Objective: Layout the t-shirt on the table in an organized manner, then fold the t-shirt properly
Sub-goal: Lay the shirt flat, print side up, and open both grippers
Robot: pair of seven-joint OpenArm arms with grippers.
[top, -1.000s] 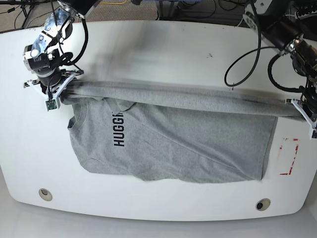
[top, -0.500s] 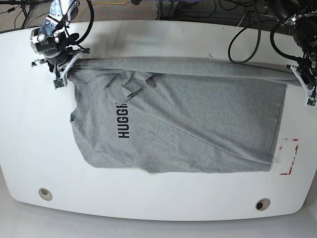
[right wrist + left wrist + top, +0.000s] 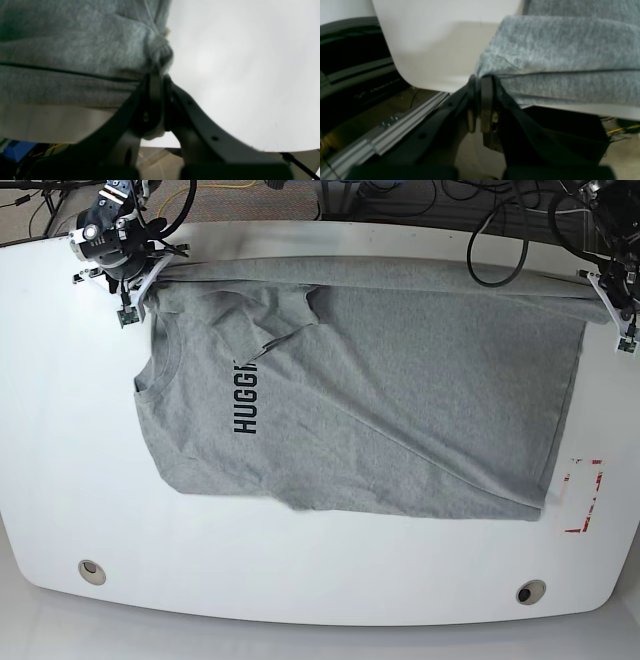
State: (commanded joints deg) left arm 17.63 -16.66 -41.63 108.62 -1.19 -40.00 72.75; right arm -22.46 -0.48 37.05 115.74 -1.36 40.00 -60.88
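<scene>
Along the table's (image 3: 320, 605) far edge, both grippers, left (image 3: 612, 305) and right (image 3: 137, 280), are gripping the t-shirt (image 3: 400, 410), having dragged it back, spreading it flatter.

Your open room is the bare table (image 3: 60, 440) on the base view's left, plus the near strip along the front edge, broken only by two grommet holes (image 3: 91, 570) and the red-and-white mark (image 3: 585, 495). The t-shirt (image 3: 400, 410) blankets the middle and far half. Right gripper (image 3: 128, 298) and left gripper (image 3: 618, 320) sit at the far corners, both clamped on fabric. Cables (image 3: 505, 240) crowd behind the far edge.
</scene>
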